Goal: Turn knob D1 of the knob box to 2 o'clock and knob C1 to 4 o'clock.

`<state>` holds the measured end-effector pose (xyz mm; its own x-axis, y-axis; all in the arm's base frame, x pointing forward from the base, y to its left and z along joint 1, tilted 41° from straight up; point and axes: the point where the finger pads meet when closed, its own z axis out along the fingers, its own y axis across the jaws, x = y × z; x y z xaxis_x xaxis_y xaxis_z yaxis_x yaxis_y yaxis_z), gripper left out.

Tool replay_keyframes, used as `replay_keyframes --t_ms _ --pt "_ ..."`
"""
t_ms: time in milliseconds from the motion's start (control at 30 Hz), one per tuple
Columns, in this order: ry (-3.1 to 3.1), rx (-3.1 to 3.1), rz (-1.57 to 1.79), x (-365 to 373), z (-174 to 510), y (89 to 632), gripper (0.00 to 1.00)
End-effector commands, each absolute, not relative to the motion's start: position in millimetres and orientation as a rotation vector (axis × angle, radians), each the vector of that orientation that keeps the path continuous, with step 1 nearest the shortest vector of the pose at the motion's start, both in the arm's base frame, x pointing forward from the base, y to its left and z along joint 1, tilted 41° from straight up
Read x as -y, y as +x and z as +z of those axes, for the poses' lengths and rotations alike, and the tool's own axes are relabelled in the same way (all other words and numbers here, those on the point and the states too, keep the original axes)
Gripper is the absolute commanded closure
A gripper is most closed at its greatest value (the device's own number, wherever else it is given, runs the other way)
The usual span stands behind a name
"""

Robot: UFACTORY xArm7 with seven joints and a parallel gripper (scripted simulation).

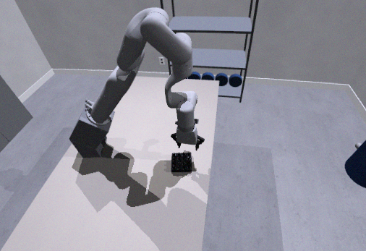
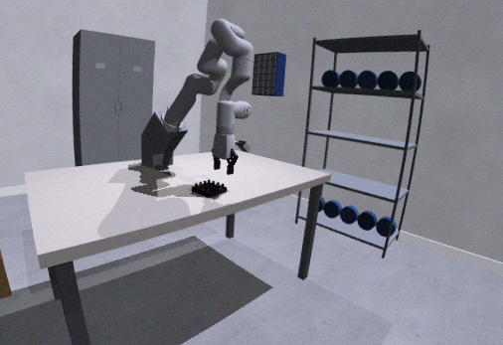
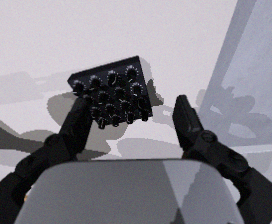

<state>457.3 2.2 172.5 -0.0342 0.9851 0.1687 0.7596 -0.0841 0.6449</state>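
Note:
The black knob box [image 1: 181, 162] [image 2: 207, 191] [image 3: 103, 74] stands flat on the table, with rows of small dark knobs on its top. In the wrist view it appears turned, with pale marks around the knobs. Its printed names, socket and most white lines are too small or dark to read, so I cannot tell where the knobs point. My gripper [image 1: 188, 147] [image 2: 224, 170] [image 3: 131, 107] is wide open and empty. It hangs above the table, higher than the knobs and touching none of them. In the wrist view the left finger overlaps the box's left edge and hides part of it.
The pale table [image 1: 145, 171] [image 2: 278, 186] carries the box and the arm's dark base [image 1: 88, 135] [image 2: 160, 141]. The table's edge runs to the right of the box in the top view. A shelf rack [image 1: 211, 24] [image 2: 365, 141] stands beyond the table. Arm shadows fall around the box.

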Motion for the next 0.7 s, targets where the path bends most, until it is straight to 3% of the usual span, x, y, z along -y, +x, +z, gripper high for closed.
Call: replay_keyframes --t_ms 0,667 --pt "1.893 -1.839 0.856 -0.3 181.9 450.6 0.0" --pt "1.893 -1.839 0.856 12.4 245.7 396.2 0.0"
